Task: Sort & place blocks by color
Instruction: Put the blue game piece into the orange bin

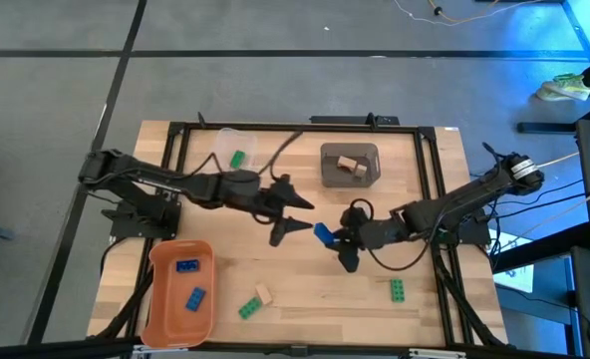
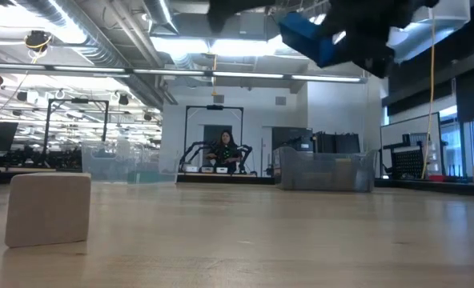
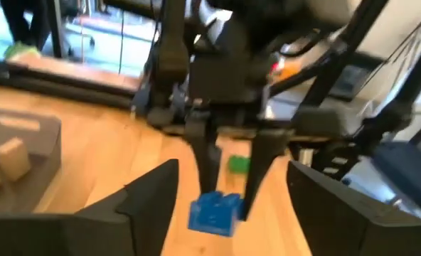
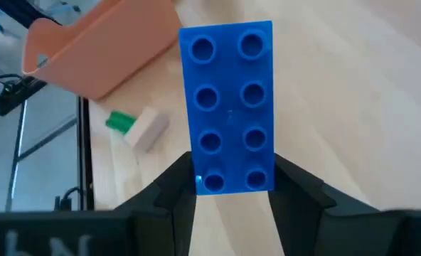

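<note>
Right gripper (image 4: pixel 228 195) clamps 1 blue brick (image 4: pixel 228 107) by its end, lifted off the worktop (image 1: pixel 305 289). Left gripper (image 1: pixel 300 215) (jaws spread) faces it; for handover, close squarely on the free end.

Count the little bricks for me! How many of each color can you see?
Blue: 3, one in the right gripper at, two in the orange bin at and
Green: 3, at
Tan: 3, at
Total: 9
</note>
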{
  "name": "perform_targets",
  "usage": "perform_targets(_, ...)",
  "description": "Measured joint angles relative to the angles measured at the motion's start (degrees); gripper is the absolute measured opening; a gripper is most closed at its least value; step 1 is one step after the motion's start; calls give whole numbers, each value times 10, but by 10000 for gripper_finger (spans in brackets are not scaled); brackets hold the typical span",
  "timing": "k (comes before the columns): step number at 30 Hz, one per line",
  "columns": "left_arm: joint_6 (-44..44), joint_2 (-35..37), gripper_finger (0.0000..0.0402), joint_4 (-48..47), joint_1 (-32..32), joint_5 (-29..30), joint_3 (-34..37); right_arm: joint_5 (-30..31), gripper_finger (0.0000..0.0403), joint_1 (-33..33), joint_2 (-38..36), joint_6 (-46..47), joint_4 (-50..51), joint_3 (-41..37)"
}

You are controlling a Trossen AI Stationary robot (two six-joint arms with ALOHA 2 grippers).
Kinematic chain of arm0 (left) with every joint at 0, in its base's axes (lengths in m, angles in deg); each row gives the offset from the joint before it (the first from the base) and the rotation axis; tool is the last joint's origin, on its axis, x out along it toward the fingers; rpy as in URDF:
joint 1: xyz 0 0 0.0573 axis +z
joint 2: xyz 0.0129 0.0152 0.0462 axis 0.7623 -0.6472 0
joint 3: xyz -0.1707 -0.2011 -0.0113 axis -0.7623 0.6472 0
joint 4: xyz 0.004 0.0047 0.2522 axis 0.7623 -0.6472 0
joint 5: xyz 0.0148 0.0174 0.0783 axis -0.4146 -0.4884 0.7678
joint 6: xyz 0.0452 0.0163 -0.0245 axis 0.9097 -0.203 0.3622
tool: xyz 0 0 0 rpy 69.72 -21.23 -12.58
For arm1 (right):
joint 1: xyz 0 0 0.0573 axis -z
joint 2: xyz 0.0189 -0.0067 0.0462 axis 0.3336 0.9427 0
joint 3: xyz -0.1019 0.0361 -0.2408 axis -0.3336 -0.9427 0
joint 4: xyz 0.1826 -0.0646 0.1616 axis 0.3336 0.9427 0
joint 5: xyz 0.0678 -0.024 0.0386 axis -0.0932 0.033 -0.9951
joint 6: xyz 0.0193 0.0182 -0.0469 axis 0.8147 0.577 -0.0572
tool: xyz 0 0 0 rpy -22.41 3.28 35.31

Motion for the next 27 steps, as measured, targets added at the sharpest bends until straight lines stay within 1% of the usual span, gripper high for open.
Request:
perform_targets(2, 0, -19, 273, -19, 1, -2, -13, 0, 141, 8, 0, -9, -15, 0)
perform_targets(4, 0, -32, 289, -46, 2, -19, -23, 0, 141, 16, 0, -17, -8, 0)
perform_targets(8, -19, -49, 305, -73, 1, -58, -27, -5, 141, 28, 0, -34, -8, 0)
perform_targets(14, -63, -66, 302, -78, 0, -54, -27, -51, 141, 36, 1, -63, -12, -2)
perform_targets(18, -54, -68, 305, -80, 1, -12, -27, -56, 141, 36, 0, -67, -29, 0)
perform_targets(20, -47, -69, 305, -76, 2, -5, -27, -55, 141, 36, -1, -66, -31, 1)
perform_targets(22, -46, -68, 303, -67, 1, -12, -27, -56, 141, 36, 0, -67, -44, 1)
perform_targets(24, -48, -68, 302, -68, 1, -31, -27, -56, 141, 36, 0, -69, -54, 1)
perform_targets(27, -49, -68, 301, -67, 1, -53, -27, -57, 141, 36, 0, -72, -47, 1)
